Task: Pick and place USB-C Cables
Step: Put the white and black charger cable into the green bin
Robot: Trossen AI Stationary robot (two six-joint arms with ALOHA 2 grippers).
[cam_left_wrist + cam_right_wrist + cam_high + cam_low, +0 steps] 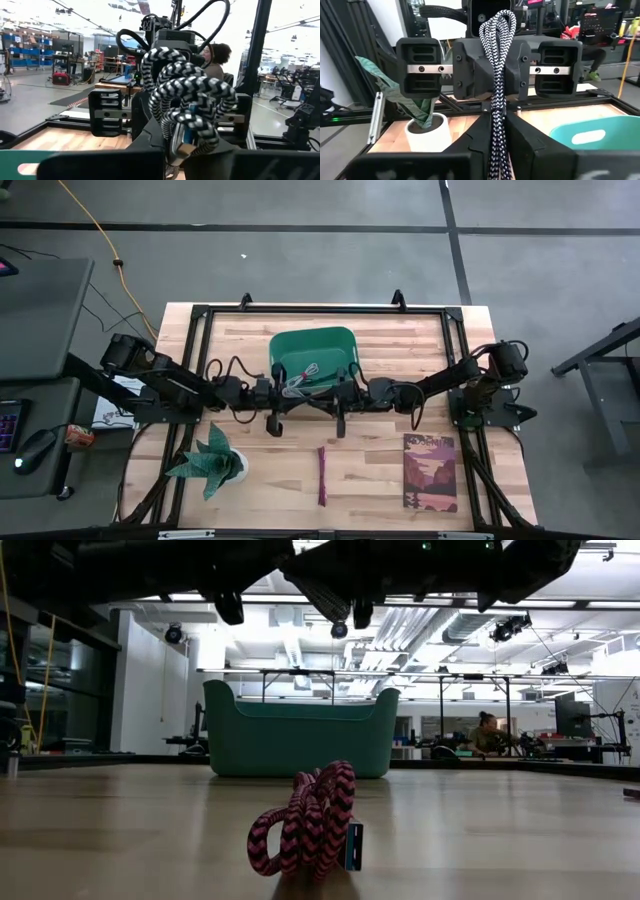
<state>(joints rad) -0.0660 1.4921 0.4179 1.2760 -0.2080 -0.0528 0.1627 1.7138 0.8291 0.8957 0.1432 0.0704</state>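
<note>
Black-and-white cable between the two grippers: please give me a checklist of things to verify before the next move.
1. Left gripper shut on the black-and-white cable: ok.
2. Right gripper free of that cable: not yet.
3. Green bin close by both grippers: ok.
4. Room left in the bin: ok.
5. Maroon cable lying apart from both arms: ok.

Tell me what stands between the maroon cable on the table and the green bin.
Nothing lies on the tabletop between the maroon cable and green bin. Above that path the left claw and right claw meet, the left shut on a black-and-white cable.
</note>
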